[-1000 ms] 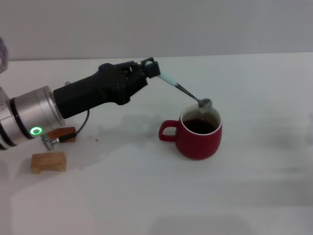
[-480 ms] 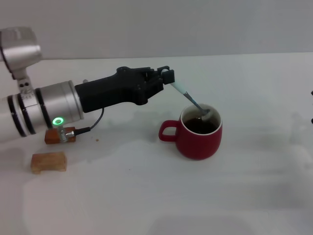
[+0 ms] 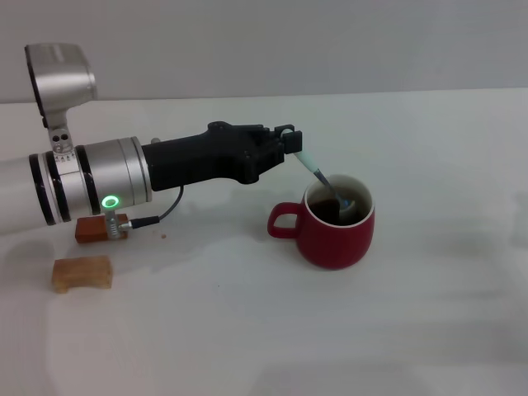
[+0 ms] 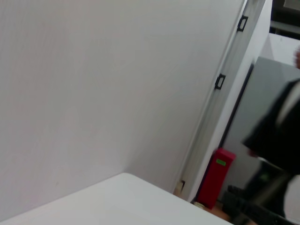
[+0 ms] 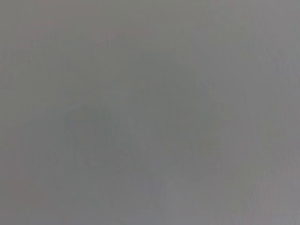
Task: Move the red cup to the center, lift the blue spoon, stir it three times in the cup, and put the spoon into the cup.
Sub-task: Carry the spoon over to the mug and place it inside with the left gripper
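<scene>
Left gripper (image 3: 290,145) clamped on blue spoon (image 3: 322,179) handle; bowl sits in red cup (image 3: 332,228), mid-table, handle twd robot's left. Stir w/ small circles, bowl kept off the wall so the cup isn't nudged. Spoon axis slants down from gripper into cup, bowl end lowest.
</scene>
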Controlling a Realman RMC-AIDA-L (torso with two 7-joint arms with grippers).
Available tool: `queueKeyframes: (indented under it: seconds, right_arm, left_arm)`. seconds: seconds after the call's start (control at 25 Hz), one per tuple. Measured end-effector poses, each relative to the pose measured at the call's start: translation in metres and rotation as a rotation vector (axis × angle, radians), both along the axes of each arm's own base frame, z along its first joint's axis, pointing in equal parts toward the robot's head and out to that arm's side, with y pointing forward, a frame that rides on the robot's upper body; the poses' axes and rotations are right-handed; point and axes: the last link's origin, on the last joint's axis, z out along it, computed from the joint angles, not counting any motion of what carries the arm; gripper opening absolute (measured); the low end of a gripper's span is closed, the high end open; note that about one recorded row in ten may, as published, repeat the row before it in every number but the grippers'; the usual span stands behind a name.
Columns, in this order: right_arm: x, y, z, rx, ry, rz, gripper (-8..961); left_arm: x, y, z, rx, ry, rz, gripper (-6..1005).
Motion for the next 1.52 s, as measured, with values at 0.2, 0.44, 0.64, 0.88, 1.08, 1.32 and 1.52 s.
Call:
queueKeyframes:
  seconds: [0.2, 0.44, 0.64, 0.88, 1.08, 1.32, 1.52]
  right_arm:
    - [0.000, 0.000, -0.001, -0.005, 0.000, -0.001, -1]
    - [0.000, -0.002, -0.004, -0.014, 0.003, -0.002, -1]
    - [0.001, -0.005, -0.005, -0.016, 0.006, -0.007, -1]
    - [0.003, -0.007, -0.006, -0.018, 0.009, -0.014, -2]
    - [0.003, -0.008, -0.008, -0.023, 0.009, -0.019, -2]
    - [0.005, -0.008, -0.009, -0.029, 0.003, -0.030, -1]
    - [0.004, -0.007, -0.010, -0.031, 0.002, -0.032, -1]
  left_arm:
    - [0.001, 0.003, -0.005, -0.009, 0.034, 0.004, 141]
    - [0.000, 0.007, -0.011, -0.003, 0.077, 0.014, 140]
    - [-0.001, 0.008, -0.017, -0.010, 0.116, 0.023, 141]
    - [-0.001, 0.006, -0.021, -0.020, 0.131, 0.018, 141]
    - [0.004, 0.008, -0.025, -0.020, 0.133, 0.008, 140]
    - [0.012, 0.014, -0.025, -0.004, 0.137, -0.001, 141]
    - [0.018, 0.021, -0.025, 0.018, 0.148, -0.002, 140]
